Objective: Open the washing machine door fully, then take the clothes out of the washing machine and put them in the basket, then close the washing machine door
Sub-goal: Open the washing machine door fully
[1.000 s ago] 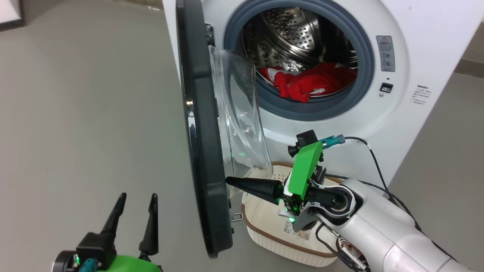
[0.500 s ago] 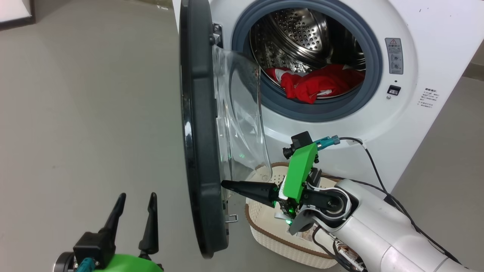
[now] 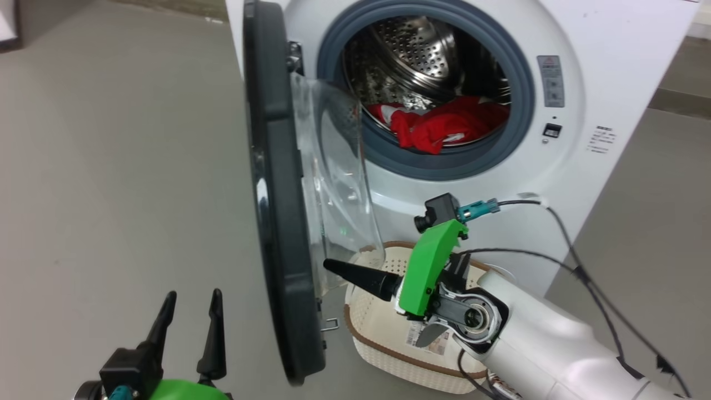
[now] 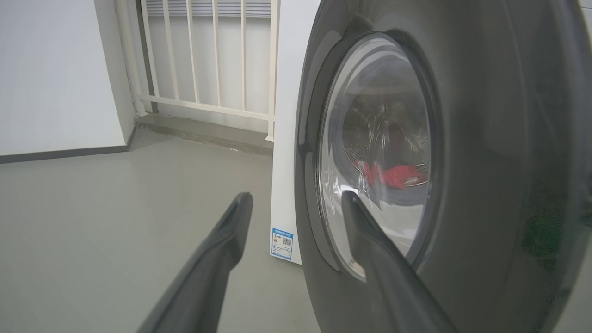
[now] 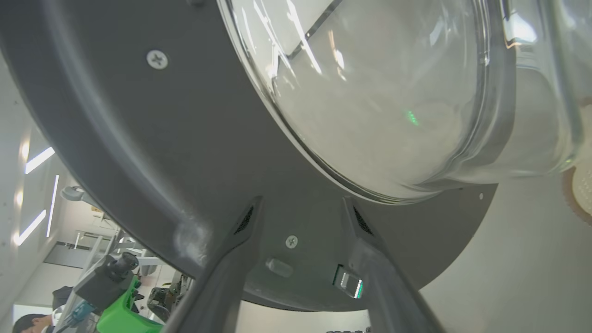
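Observation:
The washing machine stands with its door swung out edge-on, the glass bowl facing the drum. Red clothes lie at the drum's front. The cream basket sits on the floor below the opening. My right gripper points left over the basket, and its open fingertips sit a little off the door's inner rim just below the glass. My left gripper is open and holds nothing, low on the door's outer side, where the clothes show through the glass.
Grey floor spreads left of the door. A white railing and wall stand beyond the machine's side. My right arm's cables hang in front of the machine. A person is seen far off under the door's edge.
The head camera has shifted, sliding the whole scene left. My right gripper has opened and come off the door's inner face, with its wrist slightly lower. The left gripper holds its pose.

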